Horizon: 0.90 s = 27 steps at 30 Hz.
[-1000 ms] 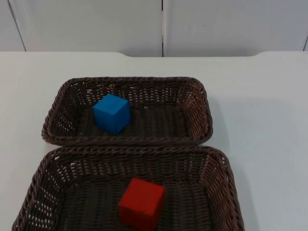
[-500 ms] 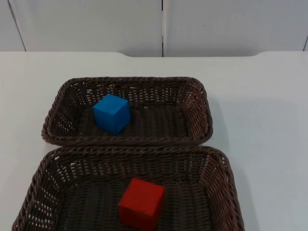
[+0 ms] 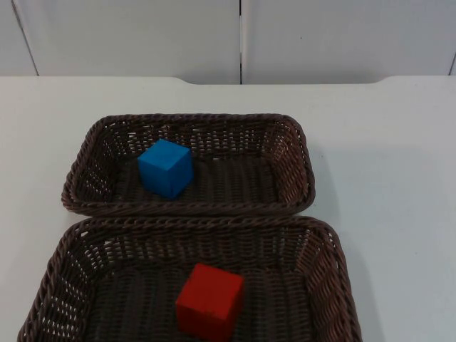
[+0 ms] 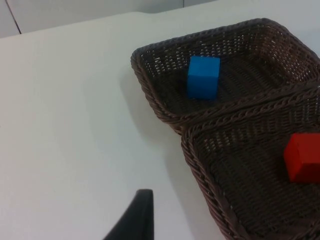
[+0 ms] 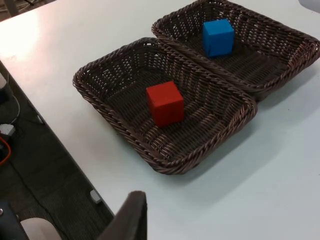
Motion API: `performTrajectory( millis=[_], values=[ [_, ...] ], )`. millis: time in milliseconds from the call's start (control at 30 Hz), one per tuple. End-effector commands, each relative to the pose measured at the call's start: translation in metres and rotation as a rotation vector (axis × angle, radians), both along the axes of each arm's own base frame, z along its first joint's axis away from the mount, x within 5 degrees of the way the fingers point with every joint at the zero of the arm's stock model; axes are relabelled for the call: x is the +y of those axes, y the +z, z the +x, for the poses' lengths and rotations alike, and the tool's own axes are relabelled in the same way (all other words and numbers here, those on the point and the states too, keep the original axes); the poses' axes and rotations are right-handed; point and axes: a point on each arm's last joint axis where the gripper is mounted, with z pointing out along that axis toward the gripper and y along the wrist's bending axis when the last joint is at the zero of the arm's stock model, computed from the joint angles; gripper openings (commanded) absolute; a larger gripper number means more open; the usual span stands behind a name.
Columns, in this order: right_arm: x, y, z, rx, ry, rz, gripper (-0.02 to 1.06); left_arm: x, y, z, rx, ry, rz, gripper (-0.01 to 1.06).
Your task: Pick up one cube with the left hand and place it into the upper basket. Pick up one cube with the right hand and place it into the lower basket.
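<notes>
Both cubes are in place, task looks done. The blue cube [image 3: 166, 168] sits on the floor of the upper basket [image 3: 299, 153], toward its left end, flat and not leaning on the wall. The red cube [image 3: 210, 301] sits near the middle of the lower basket [image 3: 331, 256], also flat on the weave. The baskets lie rim against rim on the white desk [image 3: 385, 142].

The left claw [image 4: 134, 220] hangs above bare desk, off the baskets' left side; both baskets lie ahead of it, the blue cube farther off than the lower basket's corner. One black fingertip is visible, so I cannot tell whether the fingers are spread or pressed together. It grips nothing visible.

The right claw [image 5: 127, 217] is pulled well back beyond the desk edge, the lower basket ahead of it and the upper one beyond. Again one fingertip, so its state can't be told. Both arms look parked clear so nothing gets knocked.
</notes>
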Motion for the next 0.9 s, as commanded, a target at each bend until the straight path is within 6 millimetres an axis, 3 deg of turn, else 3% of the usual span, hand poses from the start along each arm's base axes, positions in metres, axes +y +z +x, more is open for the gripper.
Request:
performTrajectory(
  millis=[0, 867],
  values=[
    [0.0001, -0.0019, 0.0003, -0.001, 0.003, -0.005, 1.05, -0.001, -0.0014, -0.0007, 0.004, -0.013, -0.006, 1.05],
    [0.0001, -0.0019, 0.0003, -0.001, 0.003, -0.005, 1.05, -0.0009, -0.0014, -0.0006, 0.003, -0.003, -0.005, 1.05]
  ],
)
